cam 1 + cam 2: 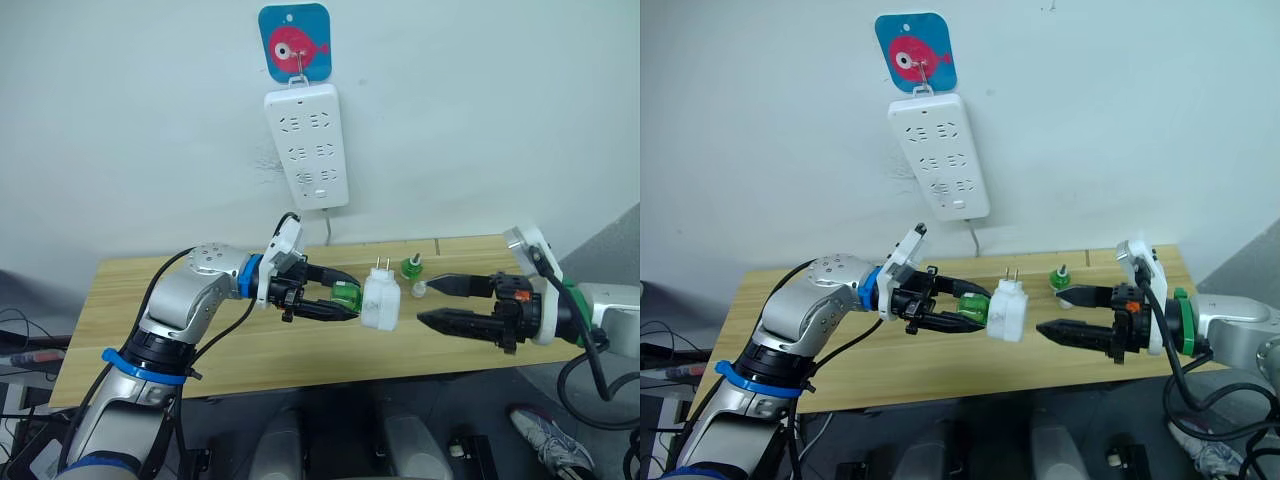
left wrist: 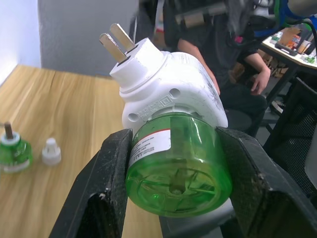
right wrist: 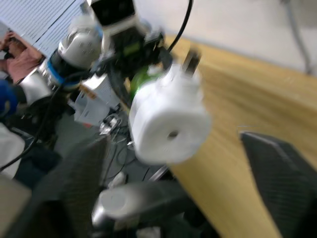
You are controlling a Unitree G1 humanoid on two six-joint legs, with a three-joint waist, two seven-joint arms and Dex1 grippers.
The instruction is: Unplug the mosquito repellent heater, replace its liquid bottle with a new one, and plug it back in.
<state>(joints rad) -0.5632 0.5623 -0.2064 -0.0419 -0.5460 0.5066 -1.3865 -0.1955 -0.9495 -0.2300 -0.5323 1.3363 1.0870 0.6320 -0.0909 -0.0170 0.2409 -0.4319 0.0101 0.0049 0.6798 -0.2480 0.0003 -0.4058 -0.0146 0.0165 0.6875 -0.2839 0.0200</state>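
The white mosquito repellent heater (image 1: 380, 300) hangs unplugged above the table, prongs pointing up. A green liquid bottle (image 2: 178, 158) is still screwed into its base, and my left gripper (image 1: 340, 300) is shut on that bottle from the left. My right gripper (image 1: 428, 301) is open just right of the heater, its fingers pointing at it without touching. The heater's round vent faces that gripper (image 3: 168, 124). Another green bottle (image 1: 411, 266) stands on the table behind, with a small white cap (image 1: 419, 289) beside it.
A long white power strip (image 1: 307, 148) hangs on the wall under a blue fish hook, its cord dropping behind the wooden table (image 1: 200, 340). A seated person (image 2: 237, 74) is in the room beyond the table.
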